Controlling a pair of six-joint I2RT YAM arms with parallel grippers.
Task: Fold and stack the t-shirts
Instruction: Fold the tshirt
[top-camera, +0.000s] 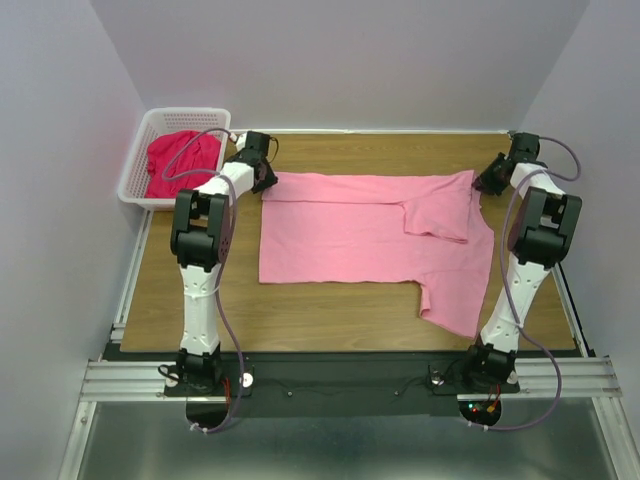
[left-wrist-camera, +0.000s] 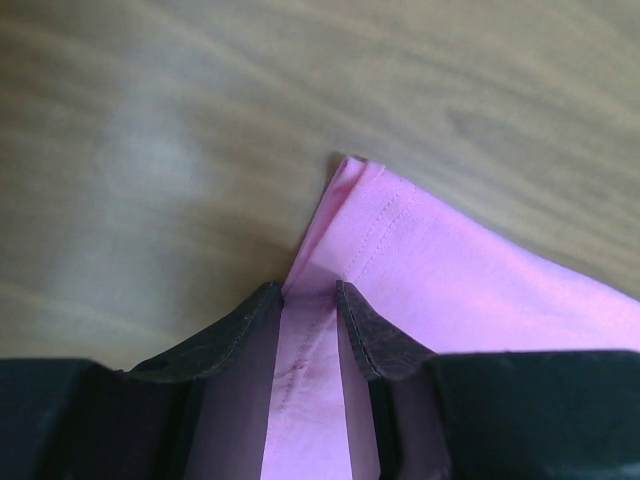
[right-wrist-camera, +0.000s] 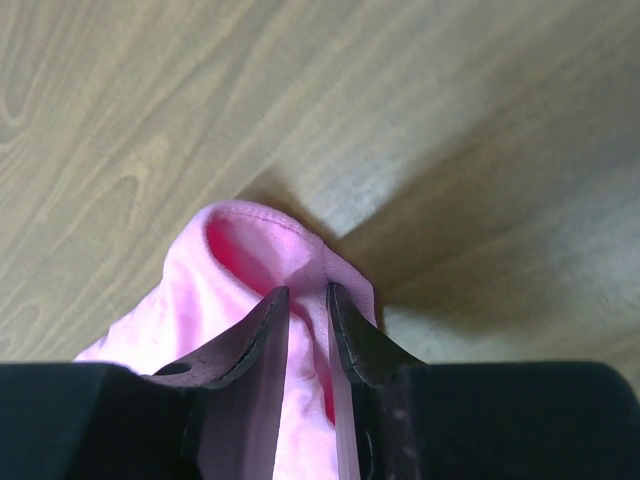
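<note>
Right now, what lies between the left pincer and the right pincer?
The light pink cotton t-shirt, its far edge running from the left pincer to the right pincer. The top view shows it.

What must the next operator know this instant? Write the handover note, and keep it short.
Left end effector: shut on the pink t-shirt at its far left corner.
Right end effector: shut on its far right edge.
Pink t-shirt: spread on the table, far edge and one sleeve apparently folded over, the other sleeve sticking out.
Red t-shirt: crumpled in the basket, not yet folded.
Left to do: finish pink, fold red, stack.
</note>
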